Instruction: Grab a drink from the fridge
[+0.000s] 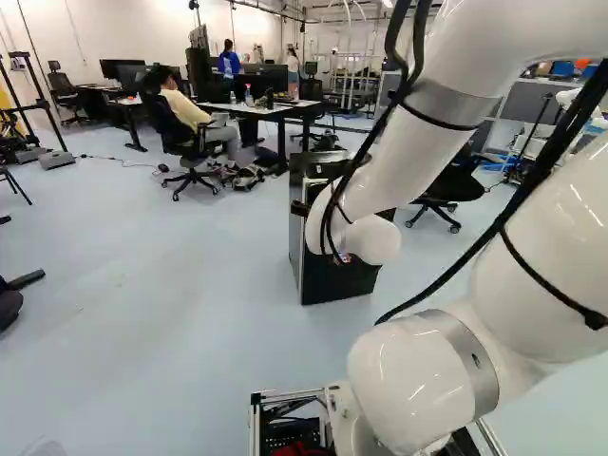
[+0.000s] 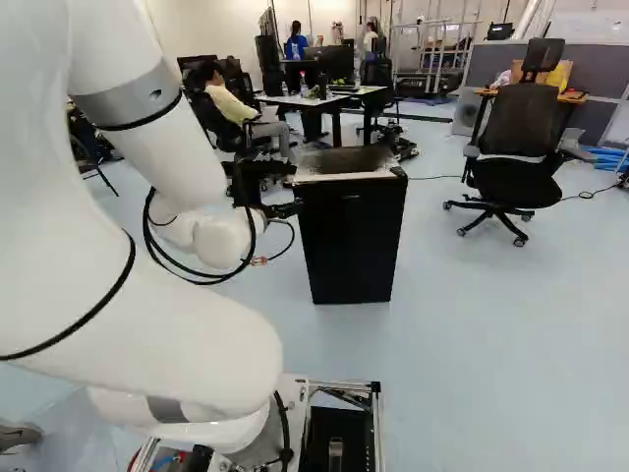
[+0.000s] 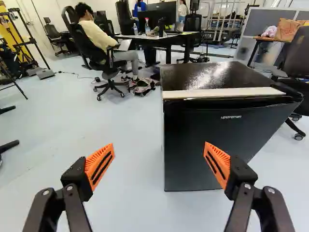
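You have the gripper (image 2: 285, 189) released, its two fingers spread wide with a broad gap between their orange pads (image 3: 100, 166). Nothing is held between them.

The fridge (image 3: 212, 145) stands upright on the floor (image 3: 125, 140), ahead of the gripper and toward one finger's side; you can't tell from here whether that finger touches it. Its dark front looks closed, and a pale strip (image 3: 222, 93) runs along the front edge of its glossy top. You can't see inside, so the drink's place is hidden from you.

In the left base view, your arm (image 1: 399, 157) covers part of the fridge; in the right base view, the fridge is just beside the gripper. To the right of it there, you have a black office chair (image 2: 516, 147), apart from the fridge. Beyond the fridge, a worktop (image 3: 169, 38) carries bottles (image 3: 147, 28) and a monitor (image 3: 161, 14).
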Tool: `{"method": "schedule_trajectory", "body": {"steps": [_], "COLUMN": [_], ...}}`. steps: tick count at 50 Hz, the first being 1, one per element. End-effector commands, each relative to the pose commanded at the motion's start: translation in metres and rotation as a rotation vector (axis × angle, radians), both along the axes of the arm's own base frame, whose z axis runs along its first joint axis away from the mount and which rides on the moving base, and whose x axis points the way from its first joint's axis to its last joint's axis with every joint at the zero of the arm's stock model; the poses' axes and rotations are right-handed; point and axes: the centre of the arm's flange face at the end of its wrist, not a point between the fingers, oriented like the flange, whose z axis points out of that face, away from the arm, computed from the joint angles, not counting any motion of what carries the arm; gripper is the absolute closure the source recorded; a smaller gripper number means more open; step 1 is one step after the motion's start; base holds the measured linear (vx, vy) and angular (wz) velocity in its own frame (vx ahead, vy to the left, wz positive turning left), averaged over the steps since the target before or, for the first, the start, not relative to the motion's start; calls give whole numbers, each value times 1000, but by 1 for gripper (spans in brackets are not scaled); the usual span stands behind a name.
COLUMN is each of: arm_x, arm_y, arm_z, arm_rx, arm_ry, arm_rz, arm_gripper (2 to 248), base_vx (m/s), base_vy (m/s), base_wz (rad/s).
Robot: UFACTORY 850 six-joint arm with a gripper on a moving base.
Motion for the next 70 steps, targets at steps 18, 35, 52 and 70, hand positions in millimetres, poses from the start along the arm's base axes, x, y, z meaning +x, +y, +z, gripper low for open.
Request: {"method": "schedule_trajectory", "body": {"steps": [18,35,52,70], "arm_x": [26,51,73,95], "arm_y": [18,37,55,73], "arm_z": [5,9,9,7], "arm_rx": [26,51,79,119], "arm_ry": [-29,-63,-63,-56], "arm_rz": [-15,-35,-74,-147], "arm_gripper": [3,3,3,3], "base_vx": [0,0,0,0], "base_vy": [0,0,0,0], "base_wz": [0,0,0,0]}}
